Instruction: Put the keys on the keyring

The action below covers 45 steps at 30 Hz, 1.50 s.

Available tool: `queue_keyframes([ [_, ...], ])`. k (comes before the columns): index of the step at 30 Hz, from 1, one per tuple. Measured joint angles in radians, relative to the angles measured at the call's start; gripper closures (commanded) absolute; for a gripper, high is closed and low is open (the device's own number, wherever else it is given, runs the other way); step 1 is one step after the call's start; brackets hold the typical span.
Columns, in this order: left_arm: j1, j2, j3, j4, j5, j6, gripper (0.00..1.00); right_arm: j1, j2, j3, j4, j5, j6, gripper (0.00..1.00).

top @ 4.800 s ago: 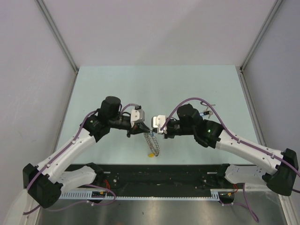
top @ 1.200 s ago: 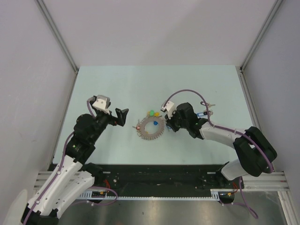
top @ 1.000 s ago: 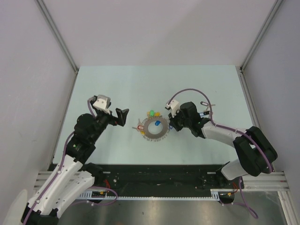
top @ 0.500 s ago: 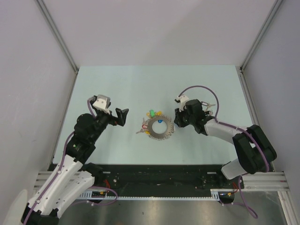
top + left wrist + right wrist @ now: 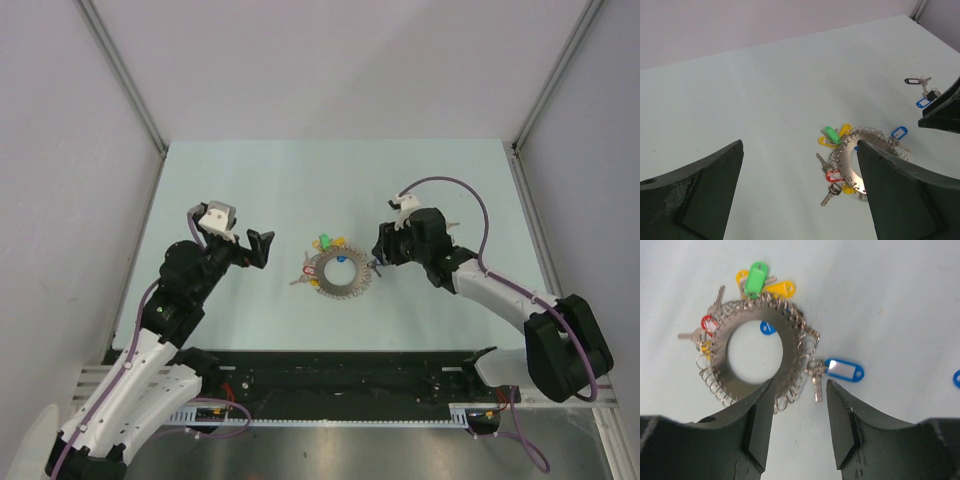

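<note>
top external: right pincer point(image 5: 376, 262) now parted, off keyring point(image 5: 340, 292) (left pincer point(image 5: 264, 250) wide, empty)

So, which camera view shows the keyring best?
The right wrist view: the keyring lies close below, its coloured tags clear. The top view shows it small; in the left wrist view a finger hides part.

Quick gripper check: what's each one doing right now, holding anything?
Left gripper: open wide, empty.
Right gripper: open, nothing between the jaws; the keyring lies loose just ahead of it.
</note>
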Motion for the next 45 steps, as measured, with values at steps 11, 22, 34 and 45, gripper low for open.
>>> queue_keyframes([
  [11, 0.006, 0.003, 0.000, 0.000, 0.024, -0.007, 0.00, 0.069, 0.066, 0.000, -0.139, -0.045, 0.050, 0.65],
  [22, 0.009, 0.014, 0.000, 0.000, 0.029, -0.008, 0.00, 0.196, 0.201, 0.054, -0.142, 0.064, 0.040, 0.71],
  [34, 0.012, 0.016, 0.000, 0.000, 0.039, -0.008, 0.00, 0.246, 0.264, 0.124, -0.187, 0.183, 0.007, 0.77],
  [45, 0.014, 0.017, 0.000, 0.000, 0.056, -0.015, 0.00, 0.249, 0.291, 0.135, -0.219, 0.216, 0.002, 0.90],
])
